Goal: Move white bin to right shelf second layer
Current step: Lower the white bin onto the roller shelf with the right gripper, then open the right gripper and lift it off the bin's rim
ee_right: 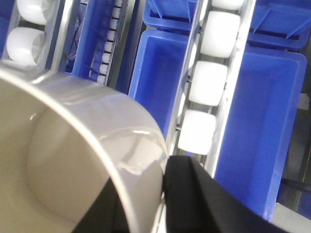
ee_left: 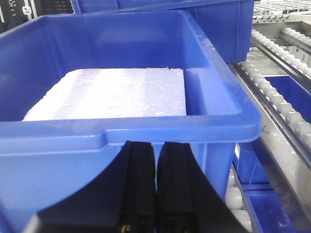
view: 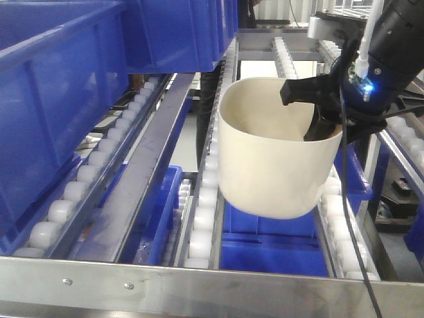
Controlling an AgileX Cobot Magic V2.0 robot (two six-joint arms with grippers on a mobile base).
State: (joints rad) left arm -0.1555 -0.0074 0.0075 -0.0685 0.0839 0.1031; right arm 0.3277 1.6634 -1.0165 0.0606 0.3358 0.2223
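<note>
The white bin (view: 271,152) is a cream tub held in the air above the sloped roller rails (view: 202,205) of the steel rack level, tilted slightly. My right gripper (view: 324,122) is shut on its right rim wall, one finger inside and one outside. In the right wrist view the bin's rim (ee_right: 112,160) fills the lower left, clamped by the black fingers (ee_right: 194,194). My left gripper (ee_left: 155,155) is shut and empty, just in front of a blue crate (ee_left: 126,131).
Blue crates (view: 59,93) sit on the left roller lane. More blue crates (view: 271,245) lie on the level below. The steel front lip (view: 199,285) with rivets runs along the near edge. White foam (ee_left: 112,94) fills the near crate.
</note>
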